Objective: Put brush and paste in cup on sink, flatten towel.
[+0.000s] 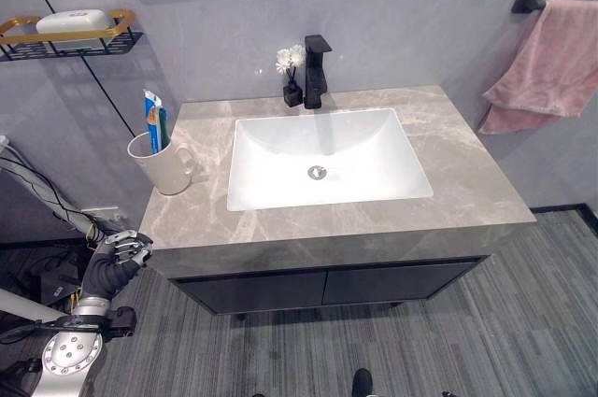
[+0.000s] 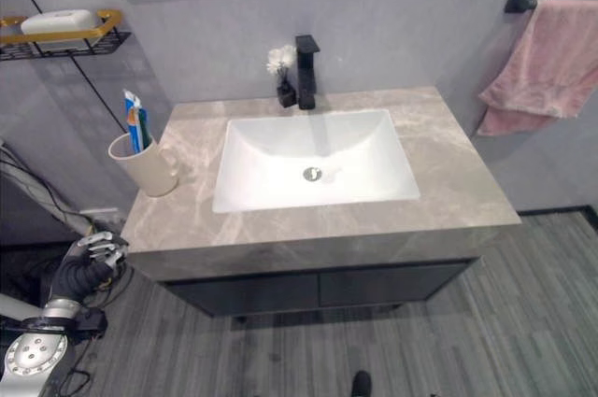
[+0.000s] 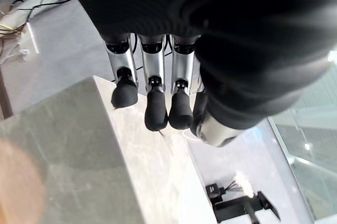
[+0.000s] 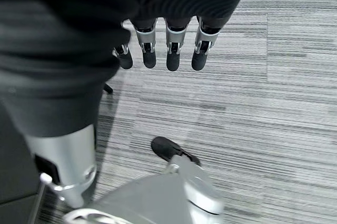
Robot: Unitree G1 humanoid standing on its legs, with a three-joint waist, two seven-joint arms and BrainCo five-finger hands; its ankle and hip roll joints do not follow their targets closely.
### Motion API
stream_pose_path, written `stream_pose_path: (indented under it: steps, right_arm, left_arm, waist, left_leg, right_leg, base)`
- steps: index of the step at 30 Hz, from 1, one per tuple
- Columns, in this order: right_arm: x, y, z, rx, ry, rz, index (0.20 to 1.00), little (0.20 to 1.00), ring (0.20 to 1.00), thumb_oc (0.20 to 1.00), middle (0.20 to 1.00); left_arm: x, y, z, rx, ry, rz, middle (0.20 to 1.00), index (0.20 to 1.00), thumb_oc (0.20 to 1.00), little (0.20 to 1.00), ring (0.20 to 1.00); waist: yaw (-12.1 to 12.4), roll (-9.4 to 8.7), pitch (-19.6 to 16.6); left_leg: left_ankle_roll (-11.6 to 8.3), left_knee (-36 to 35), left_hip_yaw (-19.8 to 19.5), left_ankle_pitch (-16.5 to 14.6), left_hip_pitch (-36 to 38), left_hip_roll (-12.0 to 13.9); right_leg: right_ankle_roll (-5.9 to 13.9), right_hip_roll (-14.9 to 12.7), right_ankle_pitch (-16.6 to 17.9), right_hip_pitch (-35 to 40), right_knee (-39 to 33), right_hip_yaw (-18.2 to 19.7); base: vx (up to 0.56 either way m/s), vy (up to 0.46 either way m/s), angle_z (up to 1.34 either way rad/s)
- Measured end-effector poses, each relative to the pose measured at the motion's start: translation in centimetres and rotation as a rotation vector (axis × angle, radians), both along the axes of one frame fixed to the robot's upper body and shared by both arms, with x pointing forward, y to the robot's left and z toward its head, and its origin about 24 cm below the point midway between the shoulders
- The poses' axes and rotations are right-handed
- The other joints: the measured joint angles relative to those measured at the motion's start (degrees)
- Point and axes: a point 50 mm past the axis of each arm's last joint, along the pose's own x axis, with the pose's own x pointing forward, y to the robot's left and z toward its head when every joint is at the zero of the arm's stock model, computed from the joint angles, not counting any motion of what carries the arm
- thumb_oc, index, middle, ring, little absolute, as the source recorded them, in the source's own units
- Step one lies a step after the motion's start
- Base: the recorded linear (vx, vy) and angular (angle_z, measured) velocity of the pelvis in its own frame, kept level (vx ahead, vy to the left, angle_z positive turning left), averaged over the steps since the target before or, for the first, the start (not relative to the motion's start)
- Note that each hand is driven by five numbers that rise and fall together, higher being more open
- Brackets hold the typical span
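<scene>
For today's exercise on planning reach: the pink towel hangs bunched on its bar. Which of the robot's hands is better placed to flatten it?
Probably the right. The towel hangs on the wall at the robot's right, while the left hand sits low past the counter's opposite end. The right hand hangs relaxed and empty over the floor.

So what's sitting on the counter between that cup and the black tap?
Between the cup and the tap, the left eye view shows bare marble countertop, with a small flower vase right beside the tap.
</scene>
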Motion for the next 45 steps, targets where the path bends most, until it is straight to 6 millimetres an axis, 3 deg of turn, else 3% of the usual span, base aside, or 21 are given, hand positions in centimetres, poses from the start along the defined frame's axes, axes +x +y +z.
stream_pose_path:
  steps: [5,9,15,29,39,45]
  right_arm:
    - [0.3,-0.5,0.2,-0.018,-0.001,0.009,1.0,1.0,1.0,1.0,1.0]
    - [1.9,-0.8,0.5,-0.032,-0.029,0.017,1.0,1.0,1.0,1.0,1.0]
    - [3.8,-0.7,0.9,-0.031,-0.082,0.04,1.0,1.0,1.0,1.0,1.0]
    - [6.5,0.0,1.7,-0.022,-0.17,0.108,1.0,1.0,1.0,1.0,1.0]
    - [5.2,-0.3,1.2,-0.024,-0.115,0.068,1.0,1.0,1.0,1.0,1.0]
    - [4.8,-0.5,1.1,-0.024,-0.102,0.057,1.0,1.0,1.0,1.0,1.0]
  left_arm:
    - [1.6,-0.2,1.1,-0.009,-0.062,-0.002,0.2,0.2,0.2,0.2,0.2]
    - [3.5,0.2,1.9,-0.016,-0.114,0.03,0.2,0.2,0.2,0.2,0.2]
    - [4.5,0.1,3.2,-0.01,-0.17,0.046,0.2,0.2,0.2,0.2,0.2]
    - [6.1,1.3,6.8,0.08,-0.281,0.101,0.2,0.2,0.2,0.2,0.2]
    - [7.8,2.0,10.1,0.168,-0.372,0.154,0.2,0.2,0.2,0.2,0.2]
    - [8.3,2.3,10.9,0.163,-0.404,0.189,0.2,0.2,0.2,0.2,0.2]
  waist:
    - [-0.33,0.46,1.06]
    - [-0.59,0.48,3.62]
    - [-1.12,-0.42,6.13]
    - [-1.76,-2.75,8.2]
    - [-2.08,-4.81,9.39]
    - [-3.12,-5.11,9.53]
  left_leg:
    - [-0.52,0.01,0.31,0.4,-1.7,0.18]
    - [-0.63,0.01,1.03,0.95,-3.58,0.17]
    - [-0.56,0.02,1.18,1.28,-5.24,0.14]
    - [-0.68,0.02,1.29,1.35,-7.08,0.38]
    - [-0.93,0.03,1.09,1.52,-8.84,0.39]
    - [-0.93,0.02,1.09,1.52,-9.52,0.38]
  right_leg:
    - [-0.46,0.22,0.38,-1.69,-0.02,0.17]
    - [-0.69,0.28,1.07,-4.26,0.4,0.56]
    - [-1.02,0.41,1.75,-6.16,0.43,1.17]
    - [-1.12,1.15,1.87,-8.17,0.43,1.37]
    - [-1.21,1.17,2.0,-9.67,0.44,1.09]
    - [-1.21,1.15,1.99,-10.3,0.44,1.08]
  base:
    - [-0.02,0.017,-0.02]
    - [-0.03,0.029,-0.07]
    - [0.0,0.011,-0.02]
    - [0.01,0.002,-0.01]
    - [0.0,0.0,0.0]
    - [0.0,0.001,0.01]
